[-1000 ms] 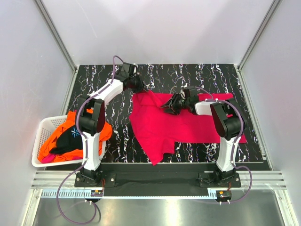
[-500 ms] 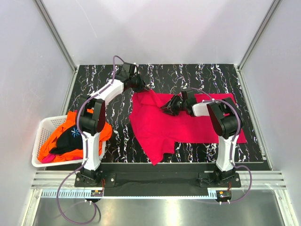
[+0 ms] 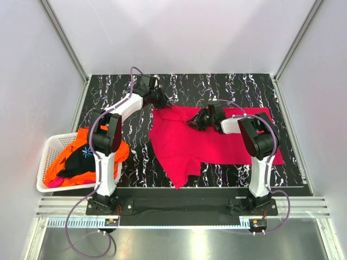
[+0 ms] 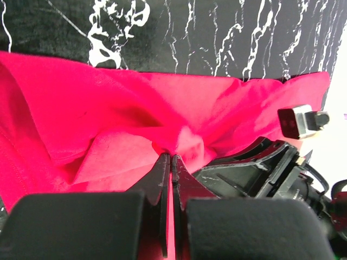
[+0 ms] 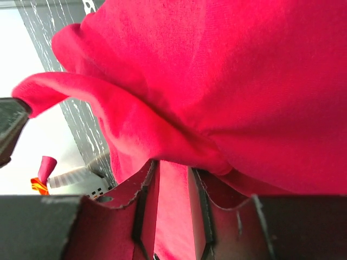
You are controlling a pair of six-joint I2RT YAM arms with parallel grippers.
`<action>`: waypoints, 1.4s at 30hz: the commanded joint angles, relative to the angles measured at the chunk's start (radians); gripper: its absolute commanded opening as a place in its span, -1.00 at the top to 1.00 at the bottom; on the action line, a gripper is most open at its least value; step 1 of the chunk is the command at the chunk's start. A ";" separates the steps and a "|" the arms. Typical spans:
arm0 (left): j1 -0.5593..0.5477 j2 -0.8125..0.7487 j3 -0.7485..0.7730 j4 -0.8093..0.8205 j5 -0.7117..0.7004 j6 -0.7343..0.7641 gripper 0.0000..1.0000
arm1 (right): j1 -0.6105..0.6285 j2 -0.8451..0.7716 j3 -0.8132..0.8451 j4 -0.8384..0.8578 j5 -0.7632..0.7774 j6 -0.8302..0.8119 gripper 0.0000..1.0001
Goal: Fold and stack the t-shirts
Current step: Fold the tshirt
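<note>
While one white basket (image 3: 46,147) at the left holds orange, black and pink shirts (image 3: 60,167), left gripper (image 4: 172,162) pinched shut on one magenta-red shirt (image 3: 179,146) lying on the table (image 3: 138,143), right gripper (image 5: 172,176) slightly apart around one fold of it, grip not clear.

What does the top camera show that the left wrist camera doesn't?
Only the top view: the white basket holding the orange and black shirts, plus both arms whole. Only the left wrist view: the left gripper shut on a bunched fold of cloth. Both: the magenta-red t-shirt lying on the black marbled table.
</note>
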 commanded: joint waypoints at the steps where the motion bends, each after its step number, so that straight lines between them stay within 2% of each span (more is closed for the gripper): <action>1: 0.005 -0.045 -0.013 0.050 0.024 -0.002 1.00 | 0.009 -0.009 0.022 0.014 0.063 -0.007 0.33; 7: 0.003 -0.046 -0.029 0.059 0.027 -0.005 1.00 | 0.014 0.035 0.064 0.025 0.049 0.006 0.35; 10: 0.005 -0.048 -0.030 0.057 0.027 -0.004 1.00 | 0.014 0.041 0.084 0.008 0.066 0.000 0.49; 16: 0.003 -0.057 -0.039 0.059 0.033 0.001 1.00 | 0.016 0.041 0.104 -0.010 0.037 0.006 0.63; 19: 0.002 -0.071 -0.061 0.057 0.033 0.012 1.00 | 0.016 0.018 0.133 -0.113 -0.014 -0.013 0.98; 20: 0.003 -0.081 -0.067 0.056 0.033 0.015 1.00 | 0.017 0.009 0.139 -0.133 -0.028 -0.021 1.00; 30: -0.012 -0.183 -0.222 0.048 0.047 0.033 1.00 | -0.017 -0.083 0.148 -0.337 -0.205 -0.118 1.00; 42: -0.026 -0.299 -0.383 0.005 0.067 0.030 1.00 | -0.118 0.069 0.281 -0.506 -0.544 -0.308 1.00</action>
